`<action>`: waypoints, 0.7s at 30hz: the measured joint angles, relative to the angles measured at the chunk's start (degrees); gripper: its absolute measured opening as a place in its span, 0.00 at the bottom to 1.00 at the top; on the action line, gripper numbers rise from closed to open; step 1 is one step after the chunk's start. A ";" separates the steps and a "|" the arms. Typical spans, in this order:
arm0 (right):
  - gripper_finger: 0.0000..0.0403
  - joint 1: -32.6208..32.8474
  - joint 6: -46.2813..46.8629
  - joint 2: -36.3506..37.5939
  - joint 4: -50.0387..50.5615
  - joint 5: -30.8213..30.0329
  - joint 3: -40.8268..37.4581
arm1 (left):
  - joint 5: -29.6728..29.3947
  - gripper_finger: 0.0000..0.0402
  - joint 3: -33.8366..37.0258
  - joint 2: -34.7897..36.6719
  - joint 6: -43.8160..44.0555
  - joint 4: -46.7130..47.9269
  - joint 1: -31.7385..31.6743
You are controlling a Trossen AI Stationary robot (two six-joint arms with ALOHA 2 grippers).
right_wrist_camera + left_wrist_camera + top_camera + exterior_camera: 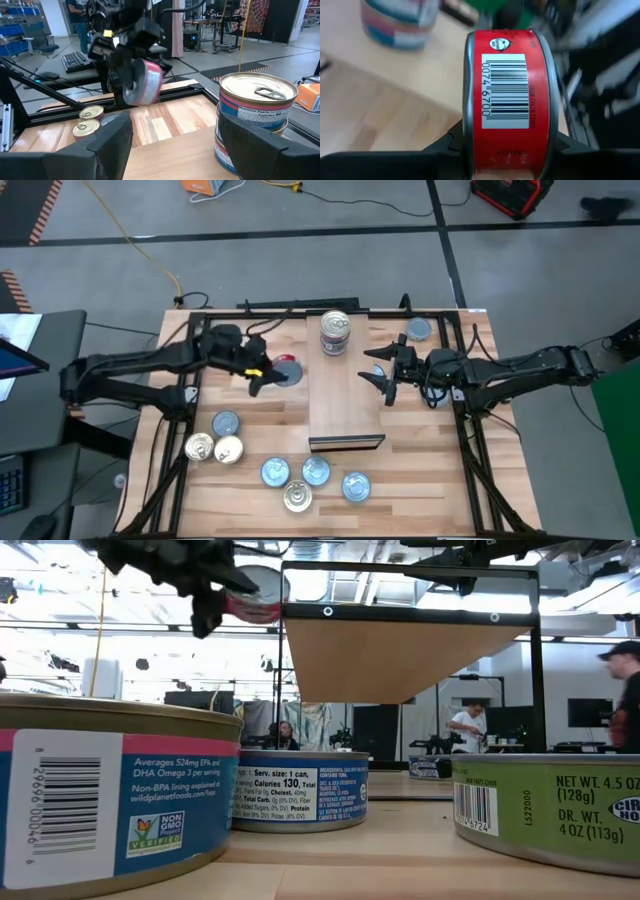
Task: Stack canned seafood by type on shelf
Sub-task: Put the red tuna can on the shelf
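Low view hides most of the scene: three tins close to the camera fill the bottom of the picture, and the shelf [400, 655] shows only from under its front edge. Left wrist view is almost filled by the red-sided tin [507, 95], so the fingertips of the left claw [262, 374] are covered; this claw is clenched on the red-sided tin, holding it on its edge in the air just beside the left side of the shelf [345, 385]. Which colour its top has, I cannot tell.

On the shelf, at the far end, stands a stack of tins [335, 333] with a silver top and a pull ring; how many tins are in it is hard to make out. The right claw [387, 376] hangs released over the right edge of the shelf, holding nothing. One tin with light-blue top [419, 330] lies behind it. Seven more loose tins [290, 472] lie on the counter [420, 470] in front, blue and silver-gold tops mixed.
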State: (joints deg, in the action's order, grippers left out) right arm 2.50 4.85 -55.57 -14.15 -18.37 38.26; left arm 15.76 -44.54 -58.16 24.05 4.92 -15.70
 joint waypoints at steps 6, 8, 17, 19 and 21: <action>0.79 -0.07 -0.16 0.00 -0.22 0.04 0.00 | -3.15 0.32 9.41 -5.18 14.42 -27.25 1.77; 0.79 -0.07 -0.18 0.00 -0.80 0.07 0.00 | -3.85 0.32 9.87 -8.24 17.50 -30.90 2.30; 0.79 -0.07 -0.66 0.02 -1.66 0.15 0.00 | -4.26 0.33 5.15 -18.66 17.35 -38.79 4.46; 0.79 -0.07 -0.82 0.02 -1.36 0.17 0.00 | -5.11 0.33 4.36 -20.28 17.49 -38.61 4.46; 0.79 -0.07 -0.97 0.02 -1.23 0.18 0.00 | -5.99 0.33 3.92 -21.62 18.05 -38.86 4.48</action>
State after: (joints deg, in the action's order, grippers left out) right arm 2.44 3.88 -55.55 -15.38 -18.19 38.26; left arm 9.77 -40.62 -79.78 42.09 -33.93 -11.22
